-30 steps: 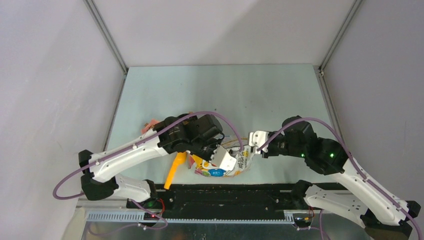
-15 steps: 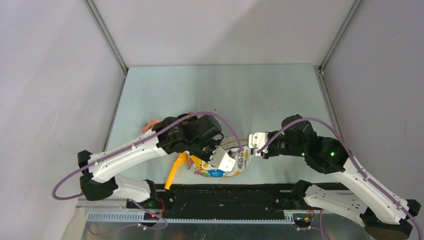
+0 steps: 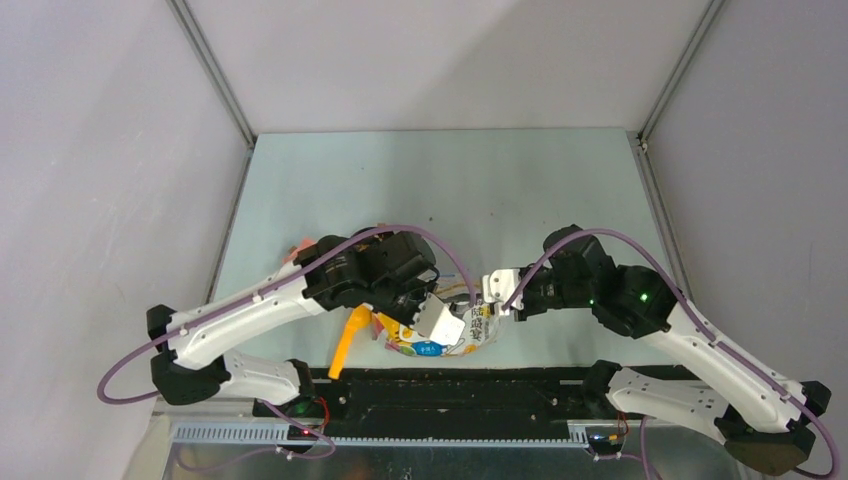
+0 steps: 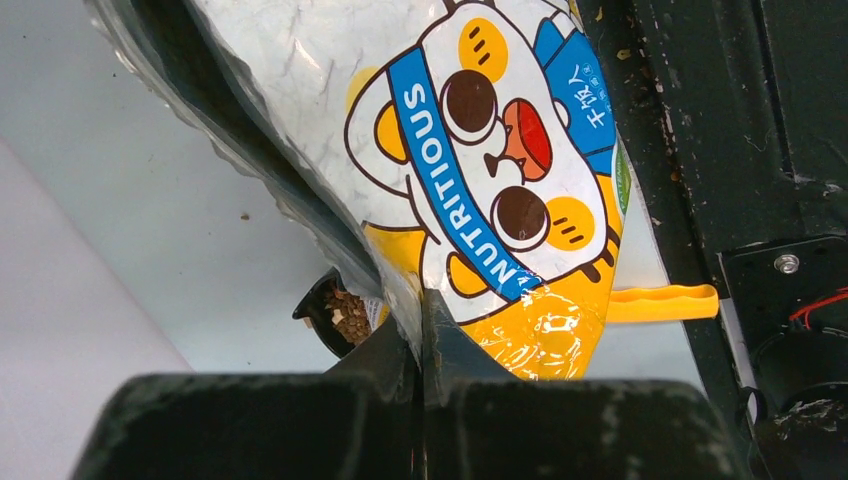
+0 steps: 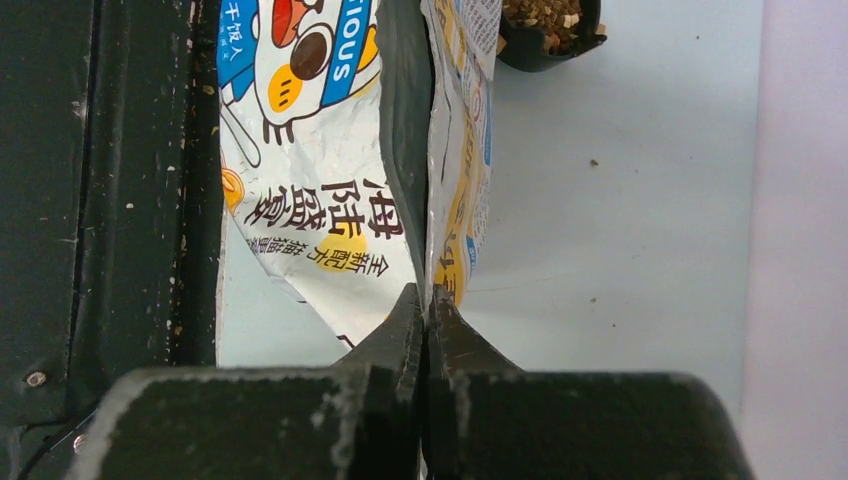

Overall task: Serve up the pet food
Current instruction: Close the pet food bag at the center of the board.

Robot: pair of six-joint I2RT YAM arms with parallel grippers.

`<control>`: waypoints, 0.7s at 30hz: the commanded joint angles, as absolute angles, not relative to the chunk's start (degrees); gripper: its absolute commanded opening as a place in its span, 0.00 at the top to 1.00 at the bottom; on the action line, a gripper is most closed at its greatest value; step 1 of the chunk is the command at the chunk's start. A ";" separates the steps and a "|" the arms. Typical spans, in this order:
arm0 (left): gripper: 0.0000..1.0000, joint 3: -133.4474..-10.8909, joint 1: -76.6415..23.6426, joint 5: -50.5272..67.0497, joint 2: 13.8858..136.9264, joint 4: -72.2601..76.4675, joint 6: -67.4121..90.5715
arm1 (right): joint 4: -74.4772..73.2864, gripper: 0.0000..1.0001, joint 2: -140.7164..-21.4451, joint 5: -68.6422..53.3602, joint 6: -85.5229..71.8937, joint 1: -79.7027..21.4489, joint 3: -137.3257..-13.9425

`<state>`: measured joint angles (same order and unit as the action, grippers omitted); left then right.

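Writing: "NUTRITIOUS" in white on a blue band across the cartoon cat on the bag (image 4: 480, 150); Chinese characters printed elsewhere on it
Left claw: my left claw (image 4: 421, 312) is pinched tight on the bag's yellow corner
Right claw: my right claw (image 5: 424, 305) is clamped on the bag's opposite edge, at a fold
Pet food: brown pellets (image 5: 545, 12) sit in a small dark bowl (image 5: 540, 55), just beside the bag
Textures: glossy, crinkled film; a smooth yellow plastic scoop (image 4: 665, 302) lies flat on the pale table (image 4: 180, 200)
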<state>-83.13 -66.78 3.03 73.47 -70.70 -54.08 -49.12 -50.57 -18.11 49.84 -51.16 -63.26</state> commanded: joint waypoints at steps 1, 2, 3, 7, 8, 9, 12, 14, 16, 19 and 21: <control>1.00 -84.86 -67.15 4.46 68.38 -67.99 -56.11 | -46.64 1.00 -49.75 -17.10 49.73 -52.66 -65.29; 1.00 -84.79 -67.15 4.52 68.38 -67.91 -56.09 | -46.16 1.00 -49.66 -16.77 49.43 -52.79 -65.30; 1.00 -84.59 -67.15 4.45 68.38 -67.73 -56.06 | -46.19 0.86 -49.53 -16.56 49.45 -52.92 -65.24; 1.00 -83.66 -67.15 4.09 68.43 -66.71 -55.78 | -48.82 0.53 -49.76 -15.49 49.96 -53.96 -65.17; 1.00 -83.49 -67.15 4.07 68.41 -66.62 -55.71 | -48.80 0.48 -49.93 -15.17 49.90 -54.18 -64.98; 1.00 -83.21 -67.19 4.20 68.54 -66.45 -55.54 | -48.74 0.47 -50.01 -14.21 49.74 -54.72 -64.84; 1.00 -82.49 -67.28 4.68 68.68 -66.23 -55.05 | -47.40 0.46 -50.07 -10.75 49.31 -56.56 -63.38; 1.00 -81.58 -67.69 4.55 68.60 -66.07 -54.89 | -45.40 0.48 -49.50 -7.07 49.26 -58.92 -61.98; 1.00 -79.74 -68.36 2.65 68.33 -64.98 -54.73 | -42.54 0.50 -48.50 -1.32 49.25 -60.78 -60.61; 1.00 -76.48 -70.20 -1.58 67.75 -62.17 -54.98 | -40.42 0.52 -46.56 2.83 49.86 -62.15 -59.04; 1.00 -74.64 -71.28 -4.21 67.57 -61.46 -55.37 | -40.69 0.54 -44.44 3.61 49.99 -62.63 -58.91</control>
<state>-76.86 -69.08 0.23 69.34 -65.56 -54.08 -44.31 -48.10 -3.07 49.65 -61.60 -59.11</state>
